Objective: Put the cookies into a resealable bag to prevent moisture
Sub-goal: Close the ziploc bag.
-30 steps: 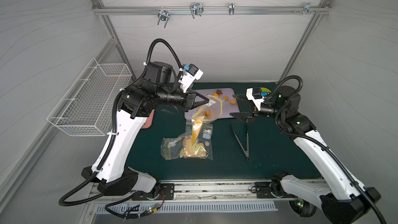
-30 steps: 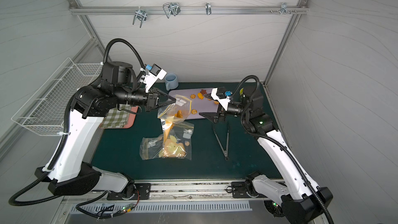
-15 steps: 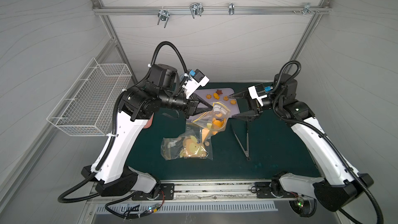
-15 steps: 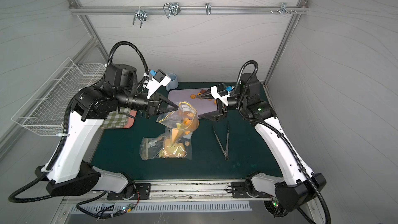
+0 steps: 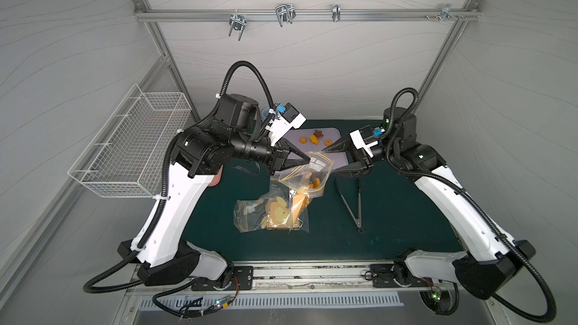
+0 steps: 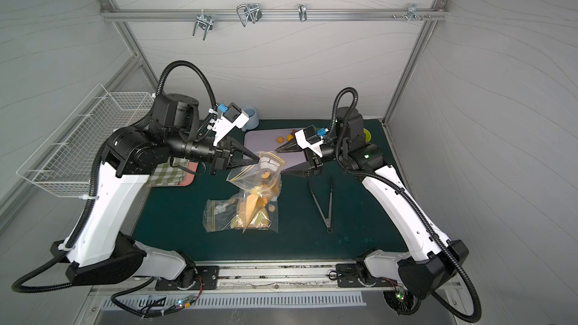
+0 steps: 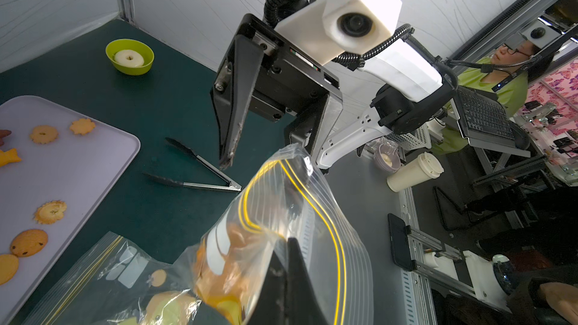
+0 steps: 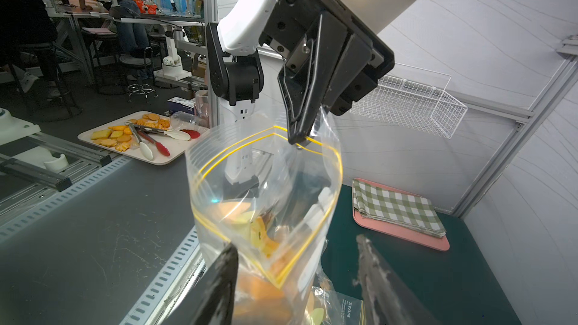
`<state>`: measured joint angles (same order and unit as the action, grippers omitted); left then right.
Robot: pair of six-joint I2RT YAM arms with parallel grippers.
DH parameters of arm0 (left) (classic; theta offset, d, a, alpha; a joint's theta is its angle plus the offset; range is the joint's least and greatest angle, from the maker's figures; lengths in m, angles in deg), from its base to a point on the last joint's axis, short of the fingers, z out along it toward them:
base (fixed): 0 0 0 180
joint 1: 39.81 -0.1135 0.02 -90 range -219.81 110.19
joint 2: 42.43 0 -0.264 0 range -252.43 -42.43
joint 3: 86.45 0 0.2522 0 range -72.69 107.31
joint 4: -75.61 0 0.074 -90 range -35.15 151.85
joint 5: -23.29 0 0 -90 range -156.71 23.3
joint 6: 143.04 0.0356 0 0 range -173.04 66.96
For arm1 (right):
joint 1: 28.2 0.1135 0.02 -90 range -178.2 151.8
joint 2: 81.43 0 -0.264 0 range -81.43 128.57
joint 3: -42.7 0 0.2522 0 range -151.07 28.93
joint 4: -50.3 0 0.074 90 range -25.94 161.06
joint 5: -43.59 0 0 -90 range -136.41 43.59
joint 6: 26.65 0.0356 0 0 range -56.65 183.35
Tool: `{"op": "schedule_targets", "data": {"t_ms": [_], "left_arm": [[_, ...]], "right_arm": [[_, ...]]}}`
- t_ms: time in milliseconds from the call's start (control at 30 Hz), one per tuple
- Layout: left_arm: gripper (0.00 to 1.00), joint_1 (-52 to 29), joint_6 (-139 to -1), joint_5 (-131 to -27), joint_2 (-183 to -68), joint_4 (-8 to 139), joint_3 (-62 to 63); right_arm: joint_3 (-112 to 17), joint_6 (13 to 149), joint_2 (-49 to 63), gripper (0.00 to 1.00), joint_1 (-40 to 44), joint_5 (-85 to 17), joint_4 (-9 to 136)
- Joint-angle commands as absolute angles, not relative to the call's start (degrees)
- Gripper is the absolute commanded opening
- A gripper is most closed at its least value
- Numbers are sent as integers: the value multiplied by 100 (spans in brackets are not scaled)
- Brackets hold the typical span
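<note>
My left gripper [image 5: 308,160] is shut on the rim of a clear resealable bag [image 5: 312,173] with yellow zip lines and holds it above the table. The bag's mouth gapes in the right wrist view [image 8: 266,182], and orange cookies [image 8: 266,236] lie inside it. My right gripper [image 8: 296,242] is open, with a jaw on either side of the bag's near rim. More cookies [image 5: 316,140] lie on the lilac tray [image 5: 331,134] behind both grippers, and the left wrist view shows these cookies [image 7: 43,134] too.
A second clear bag [image 5: 272,214] with a large tan print lies flat under the lifted one. Black tongs [image 5: 353,204] lie to the right. A green bowl [image 7: 129,56], a checked cloth [image 6: 170,173] on a pink tray, a blue cup [image 6: 250,117] and a wire basket [image 5: 131,145] stand around.
The left gripper has carried the bag a little toward the table's near edge. The right gripper has risen to the bag's mouth, and its jaws have narrowed around the rim.
</note>
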<state>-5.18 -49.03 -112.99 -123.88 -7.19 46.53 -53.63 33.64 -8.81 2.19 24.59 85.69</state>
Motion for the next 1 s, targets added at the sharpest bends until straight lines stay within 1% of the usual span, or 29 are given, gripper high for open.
{"op": "schedule_targets", "data": {"t_ms": [0, 200, 433, 567, 600, 700, 800, 833, 867, 933, 967], "left_arm": [[0, -483, -4700, -11440, -12329, -626, 4860], [0, -474, -4715, -11437, -12329, -618, 4848], [0, -465, -4705, -11409, -12313, -627, 4844], [0, -457, -4681, -11346, -12302, -639, 4846], [0, -461, -4680, -11343, -12302, -639, 4840], [0, -459, -4694, -11340, -12312, -620, 4835], [0, -457, -4778, -11160, -12312, -564, 4847], [10, -459, -4828, -11021, -12304, -527, 4846], [25, -457, -4895, -10812, -12281, -444, 4836], [53, -459, -5093, -10226, -12177, -163, 4730], [64, -457, -5217, -9871, -12080, 69, 4590]], "right_arm": [[-5501, 3092, -899, 61, 254, 2612, 8718], [-5502, 3144, -960, 46, 265, 2671, 8692], [-5496, 3251, -1000, 17, 274, 2670, 8605], [-5439, 3319, -1068, 5, 267, 2661, 8517], [-5422, 3333, -1089, 0, 269, 2653, 8504], [-5387, 3372, -1151, 0, 274, 2557, 8497], [-5330, 3665, -1222, 0, 271, 2208, 8363], [-5296, 3842, -1251, 0, 273, 2006, 8288], [-5302, 4051, -1281, 0, 279, 1743, 8274], [-5336, 4395, -1336, 0, 278, 1121, 8495], [-5352, 4601, -1372, 0, 297, 727, 8620]]}}
